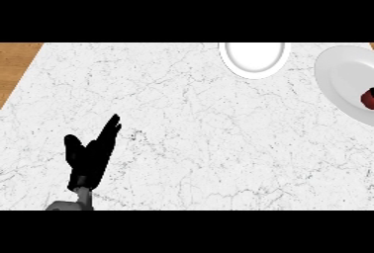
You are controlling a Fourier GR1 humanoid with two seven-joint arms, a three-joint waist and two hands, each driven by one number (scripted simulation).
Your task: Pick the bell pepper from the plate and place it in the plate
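Nearest, at the lower left of the head view, the black left hand (89,158) rests above the white marble bench (190,143), fingers straight and close together, thumb out to one side, holding nothing. The right hand shows only as a black bit at the right edge, at the pepper, so nothing can be said of its fingers.

Farther off, at the bench's far edge, a small round white plate (254,73) stands bare. To its right, and well apart from the left hand, a larger white plate (337,79) runs out of view at the right edge. On it, cut off by that edge, lies a dark red bell pepper (368,99); only a sliver shows, so its stalk and the way it lies cannot be made out.

Judging by its kind, the pepper should be light and hollow, with a smooth waxy skin that may slip and walls that give a little if squeezed. The body across its widest part looks the likeliest place to curl fingers and thumb round. The plate under it is hard and slick, so the pepper may roll or slide when nudged.
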